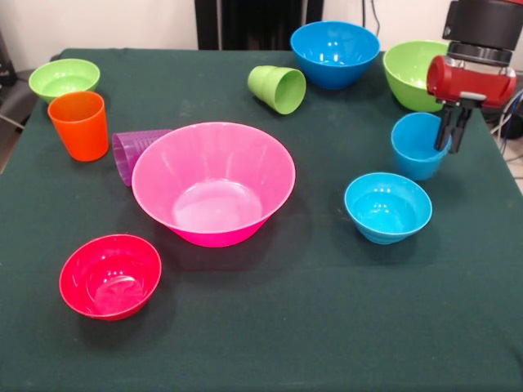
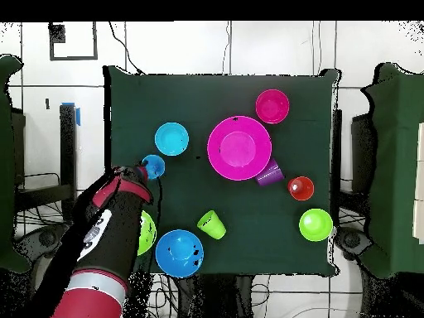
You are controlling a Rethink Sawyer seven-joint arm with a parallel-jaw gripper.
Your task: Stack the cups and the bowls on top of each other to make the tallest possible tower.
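While the jaws of the gripper (image 1: 452,135) straddle the light blue cup's (image 1: 417,147) rim at right, slightly spread, they should pinch squarely before lifting.

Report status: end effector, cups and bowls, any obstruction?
End effector at the light blue cup, fingers at its rim, grip unconfirmed. Pink bowl empty, nothing stacked. Purple cup lying against it; green cup tipped over.

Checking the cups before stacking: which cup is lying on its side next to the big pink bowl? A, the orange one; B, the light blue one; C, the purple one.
C: the purple cup lies tipped over against the pink bowl, while the orange cup and blue cup stand upright.
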